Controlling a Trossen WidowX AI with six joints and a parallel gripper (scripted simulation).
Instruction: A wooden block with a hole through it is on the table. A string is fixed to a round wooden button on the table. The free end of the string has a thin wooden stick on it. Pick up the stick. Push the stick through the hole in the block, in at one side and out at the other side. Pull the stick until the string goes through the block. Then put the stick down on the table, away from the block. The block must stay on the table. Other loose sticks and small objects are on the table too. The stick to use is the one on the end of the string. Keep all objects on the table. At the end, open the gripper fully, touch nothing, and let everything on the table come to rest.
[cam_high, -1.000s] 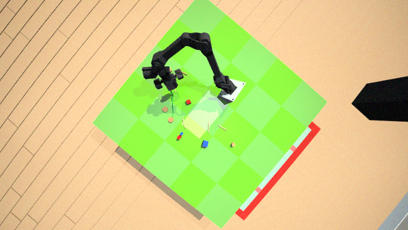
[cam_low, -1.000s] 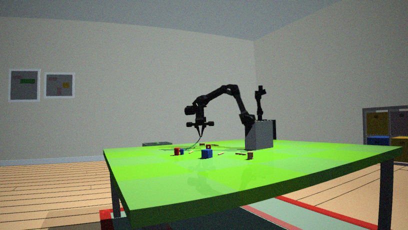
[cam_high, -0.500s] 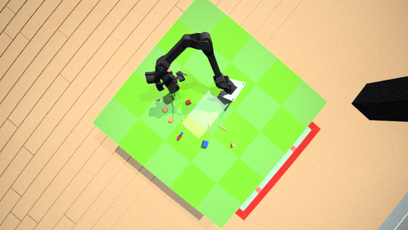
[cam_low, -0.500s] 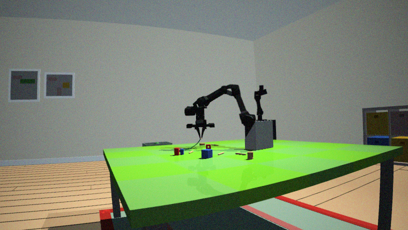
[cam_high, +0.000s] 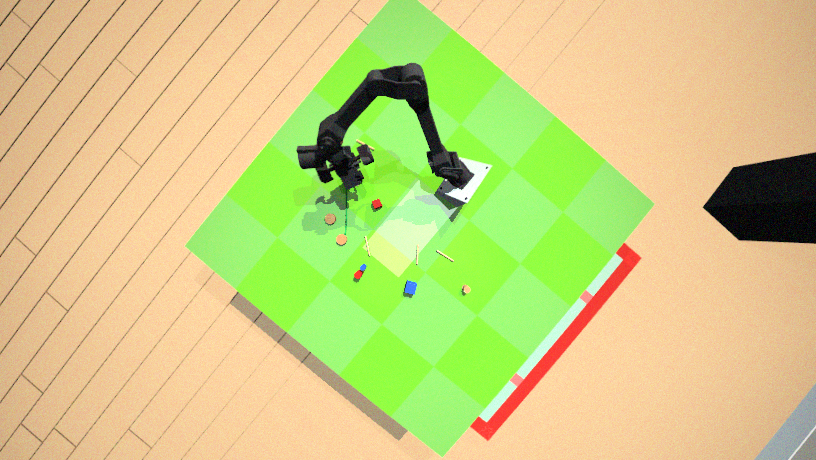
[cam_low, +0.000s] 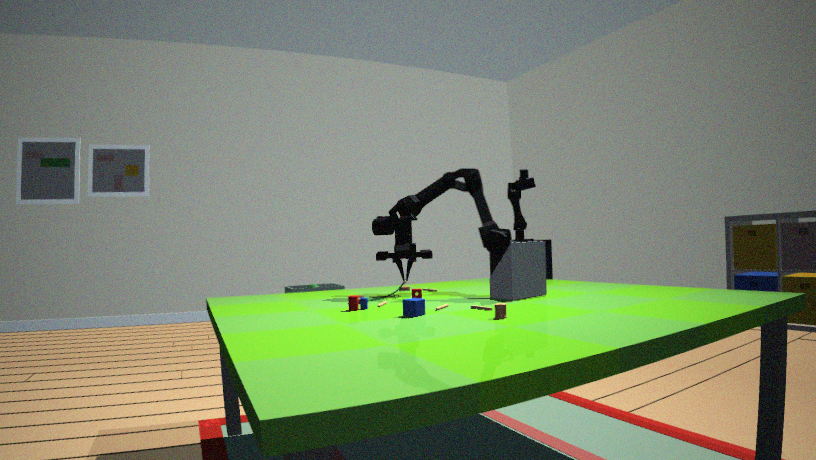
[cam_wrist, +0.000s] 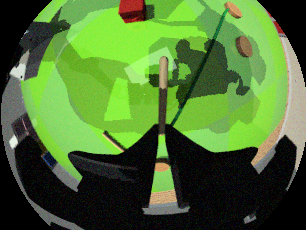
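The red block (cam_high: 376, 204) (cam_low: 417, 291) (cam_wrist: 132, 11) stands on the table, with a hole visible in the exterior view. My gripper (cam_low: 405, 279) (cam_wrist: 161, 127) is above the table, shut on the wooden stick (cam_wrist: 163, 75). In the wrist view the stick points out from the fingertips toward the block's side of the picture, apart from the block. The green string (cam_high: 345, 216) (cam_wrist: 202, 67) runs from near the fingertips to the round wooden button (cam_high: 341, 240) (cam_wrist: 233, 10). The fingers hide the join of string and stick.
A second wooden disc (cam_high: 329, 218) (cam_wrist: 244, 46) lies near the button. Loose sticks lie around, including one stick (cam_high: 367, 246) near the button and another (cam_high: 417, 254). A blue block (cam_high: 410, 287) (cam_low: 413, 308), a red piece (cam_high: 358, 274) and a wooden cylinder (cam_high: 466, 289) (cam_low: 500, 311) stand farther off.
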